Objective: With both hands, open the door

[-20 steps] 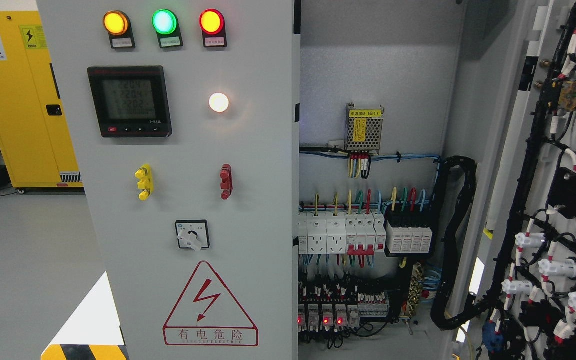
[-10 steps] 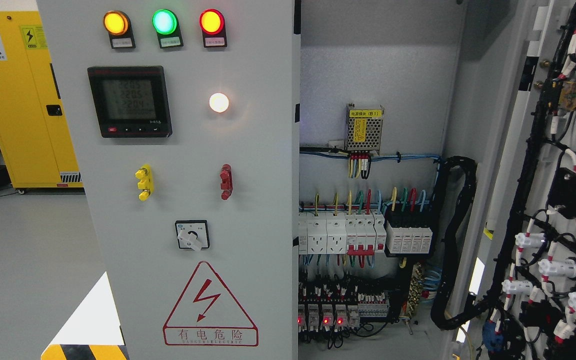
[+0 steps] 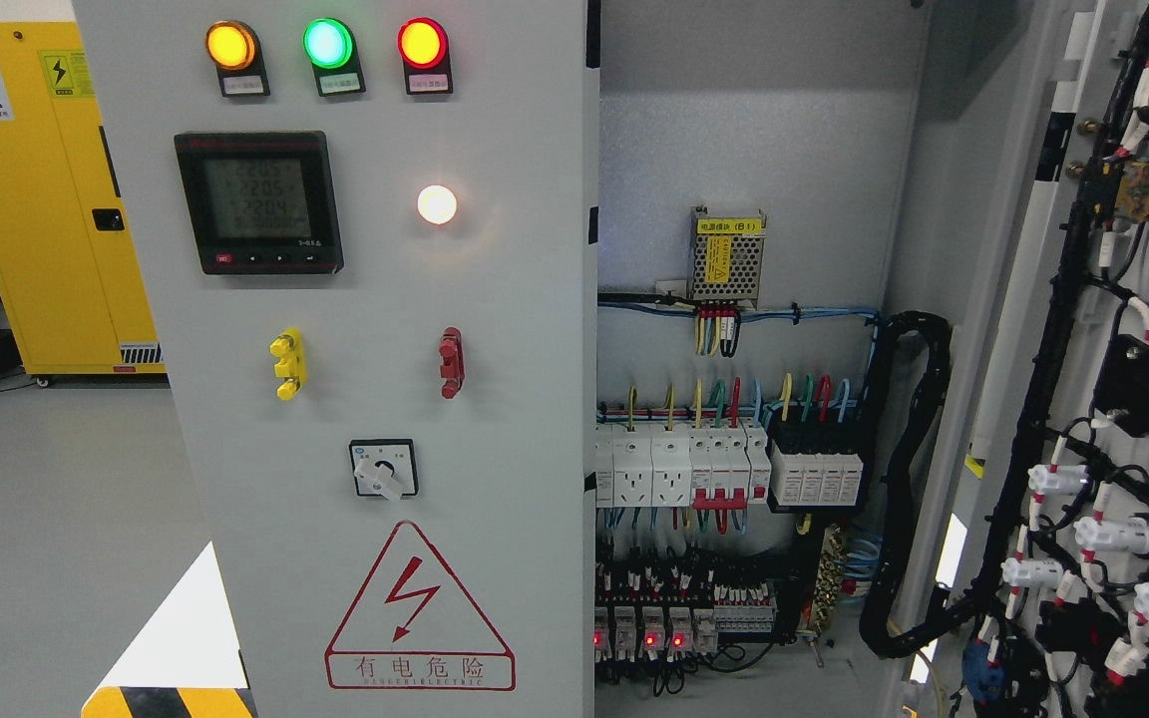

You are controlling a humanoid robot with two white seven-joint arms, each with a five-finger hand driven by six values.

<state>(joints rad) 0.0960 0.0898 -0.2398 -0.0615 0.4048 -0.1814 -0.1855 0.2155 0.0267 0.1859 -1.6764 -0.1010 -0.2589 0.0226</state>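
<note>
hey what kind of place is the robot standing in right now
Probably an industrial electrical room or lab: a grey power cabinet with indicator lamps, breakers and wiring inside, and a yellow safety cabinet behind.

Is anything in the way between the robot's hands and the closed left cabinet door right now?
Neither hand is in view, so the path from the hands cannot be judged. Nothing visible stands in front of the closed left door. The right door already hangs open, showing the wiring inside the cabinet.
</note>
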